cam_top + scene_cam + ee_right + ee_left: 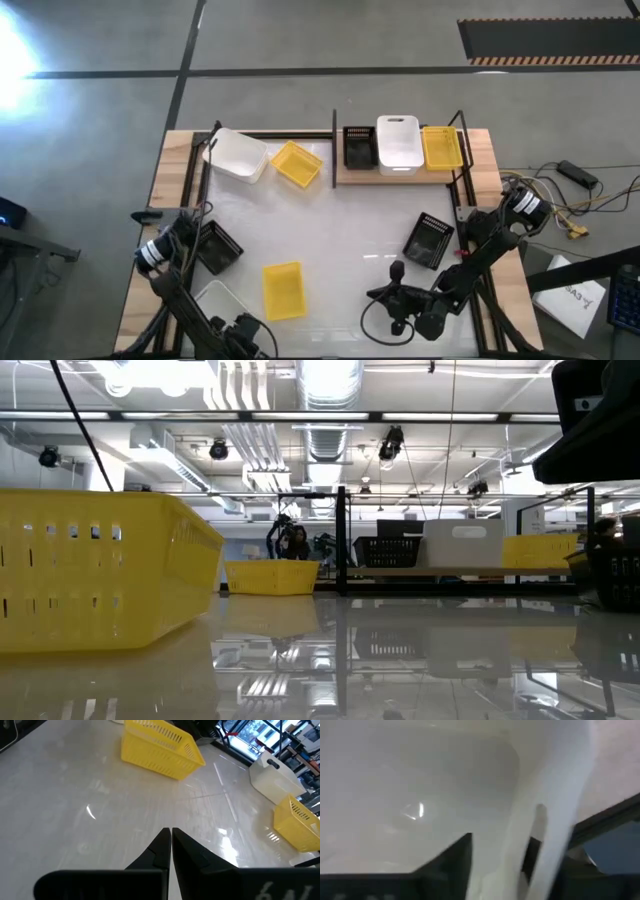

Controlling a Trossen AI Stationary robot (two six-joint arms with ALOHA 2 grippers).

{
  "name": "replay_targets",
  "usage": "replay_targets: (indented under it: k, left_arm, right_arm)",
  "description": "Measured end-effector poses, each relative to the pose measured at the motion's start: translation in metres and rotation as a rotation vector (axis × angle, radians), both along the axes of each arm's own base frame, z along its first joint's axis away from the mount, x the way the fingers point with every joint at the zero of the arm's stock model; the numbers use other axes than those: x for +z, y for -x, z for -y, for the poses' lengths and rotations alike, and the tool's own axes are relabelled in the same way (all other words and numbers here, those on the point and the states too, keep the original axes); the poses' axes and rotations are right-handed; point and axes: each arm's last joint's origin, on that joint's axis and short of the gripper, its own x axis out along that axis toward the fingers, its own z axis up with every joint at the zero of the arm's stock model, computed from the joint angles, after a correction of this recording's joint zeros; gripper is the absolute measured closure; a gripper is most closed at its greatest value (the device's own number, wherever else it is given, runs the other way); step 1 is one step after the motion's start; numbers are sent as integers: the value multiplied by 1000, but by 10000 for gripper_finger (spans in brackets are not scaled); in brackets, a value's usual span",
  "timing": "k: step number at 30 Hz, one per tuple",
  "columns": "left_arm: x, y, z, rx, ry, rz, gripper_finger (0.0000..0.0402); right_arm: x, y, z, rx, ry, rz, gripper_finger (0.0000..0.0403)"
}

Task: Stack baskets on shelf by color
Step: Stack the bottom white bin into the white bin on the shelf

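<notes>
Seen from above on the white table: 3 baskets already lined up on the pale wooden shelf at the far edge, black basket on the left, white basket in the middle, yellow basket on the right, touching side by side. Off the shelf, near the far left corner, a second white basket tipped at an angle with a second yellow basket just beside it. Near the front, a third yellow basket lying alone, filling the left of the low view. At the right side, a second black basket close to the right arm. At the front left corner, a third white basket, with the left gripper down at its rim: dark fingers parted on either side of the white wall, which runs between them in the left wrist view. Right gripper low over bare tabletop at the front right, fingers pressed together, nothing between them
</notes>
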Motion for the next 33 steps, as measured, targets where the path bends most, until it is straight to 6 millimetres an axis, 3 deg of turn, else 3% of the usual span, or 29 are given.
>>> replay_targets:
  k: [3, 5, 11, 16, 20, 22, 27, 33]
  left_arm:
    - [7, -1, 4, -52, 47, -8, 357]
    - [18, -3, 6, -105, 87, 5, 388]
    - [89, -12, 16, -367, 257, 183, 400]
    - [150, -9, 3, -311, 346, 245, 401]
    - [182, -6, -15, -275, 353, 242, 401]
    - [192, -8, -25, -276, 344, 246, 402]
    - [194, -26, -57, -374, 262, 234, 401]
    - [197, -68, -107, -599, 135, 328, 402]
  right_arm:
    - [0, 0, 0, -1, -3, 1, 394]
    - [1, 0, 0, 0, -5, 3, 394]
    - [11, 3, 0, 7, -25, 21, 394]
    - [21, 10, -2, 28, -38, 32, 394]
    - [27, 19, -4, 45, -47, 23, 394]
    - [28, 23, -5, 46, -58, 12, 394]
    - [27, 36, -6, 45, -67, -27, 394]
    - [22, 46, -6, 8, -66, -43, 394]
